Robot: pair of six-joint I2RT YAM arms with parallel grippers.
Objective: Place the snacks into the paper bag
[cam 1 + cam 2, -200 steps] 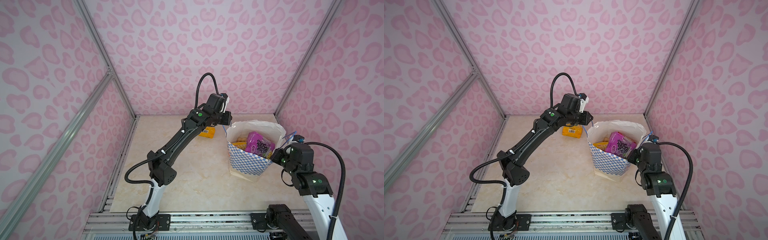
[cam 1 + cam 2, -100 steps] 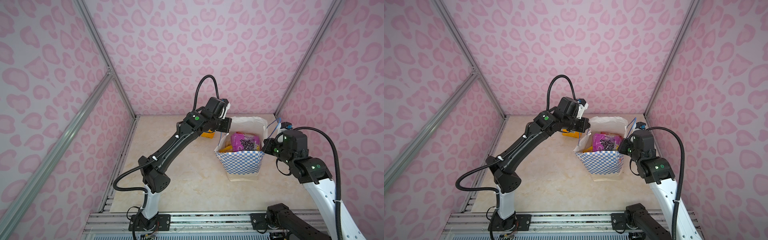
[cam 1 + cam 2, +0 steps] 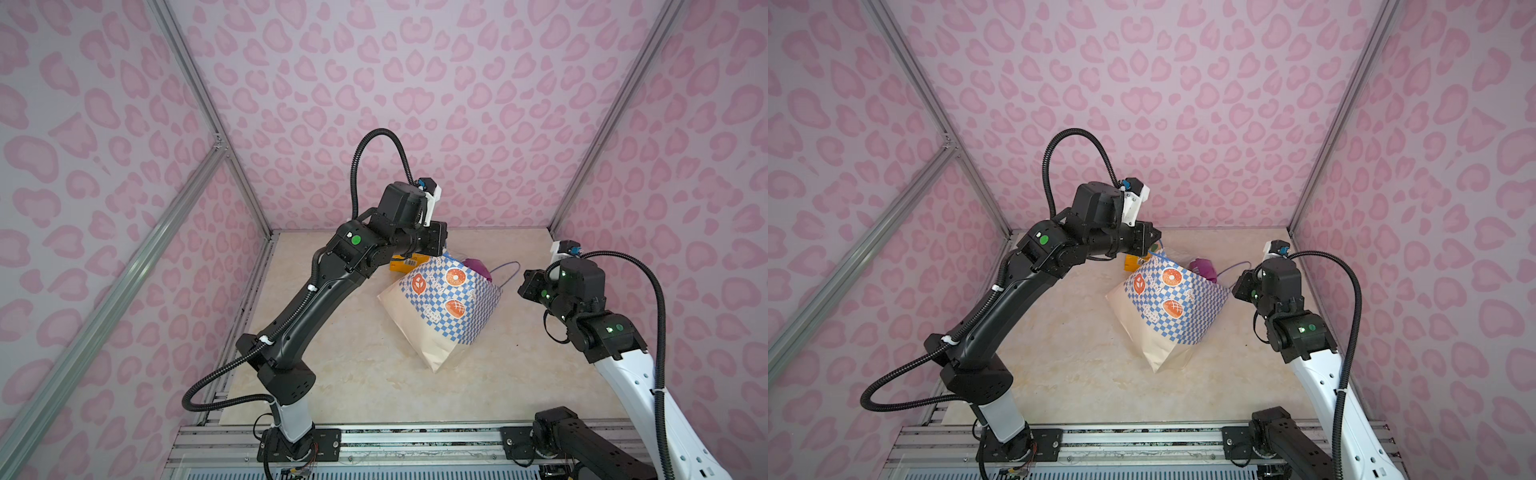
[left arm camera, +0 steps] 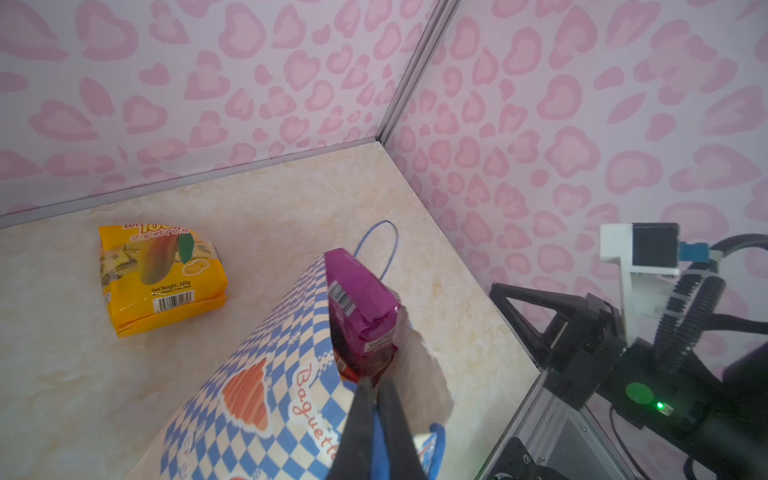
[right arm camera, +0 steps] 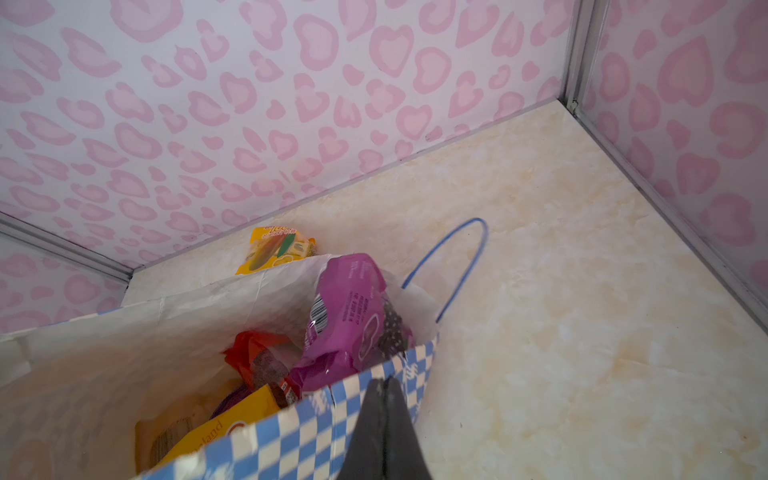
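1. The paper bag is leaning over the marble-look tabletop in both top views. Its folded base is pointing toward the near edge and its open mouth toward the back wall.
2. The left gripper is pinching one of the bag's blue cord handles, its fingers pressed together on the cord.
3. The right gripper is hovering to the right of the bag, clear of the rim, its fingers shut and empty.
4. A purple pouch is poking out of the mouth, barcode showing. A red-orange packet and a yellow-orange packet are lying deeper in the bag. A tan flat shape beneath them is possibly a kraft pouch.
5. A yellow mango sweets packet is lying outside the bag, on the tabletop near the back wall.
6. Only the right wrist view is looking into the bag. The top views are showing just the purple pouch's tip above the rim.
7. The left wrist view is showing the bag's printed outside and the right arm beyond it.
8. The other blue cord handle is arching free past the purple pouch in both wrist views.
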